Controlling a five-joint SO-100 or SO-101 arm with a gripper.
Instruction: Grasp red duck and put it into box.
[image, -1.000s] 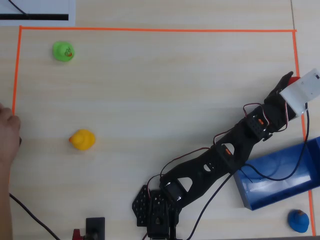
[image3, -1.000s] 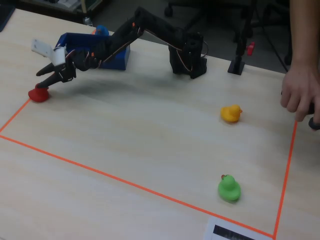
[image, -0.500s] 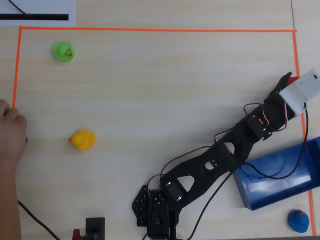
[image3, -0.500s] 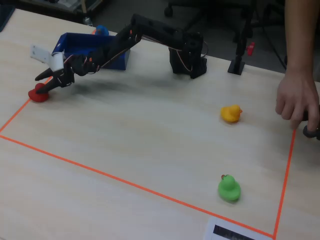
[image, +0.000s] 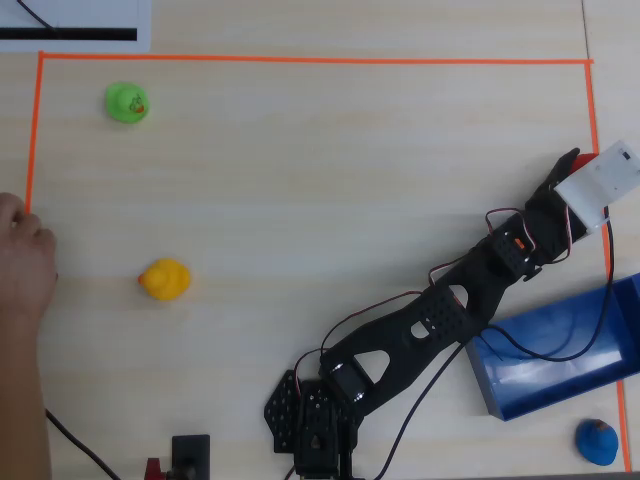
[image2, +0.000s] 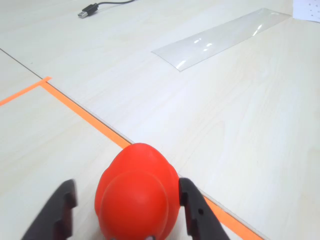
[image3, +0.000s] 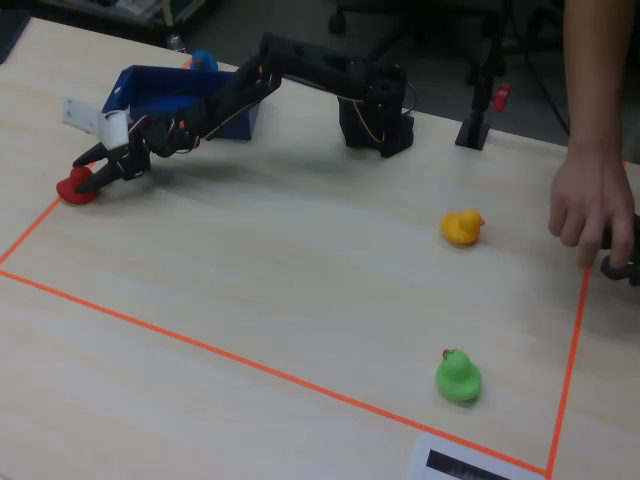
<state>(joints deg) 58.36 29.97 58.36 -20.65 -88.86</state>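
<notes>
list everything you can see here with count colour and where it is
red duck: 1, red, between the hand's fingers by the orange tape line
yellow duck: 1, yellow, left part of the overhead view
green duck: 1, green, top left corner of the taped area in the overhead view
blue duck: 1, blue, bottom right of the overhead view, outside the box
box: 1, blue, right of the arm base in the overhead view
tape line: 1 outline, orange, around the work area
clear sheet: 1, see-through, outside the tape
cable: 1, black, top of the wrist view
person's hand: 1, left edge of the overhead view
hand: 1, black, straddling the red duck
</notes>
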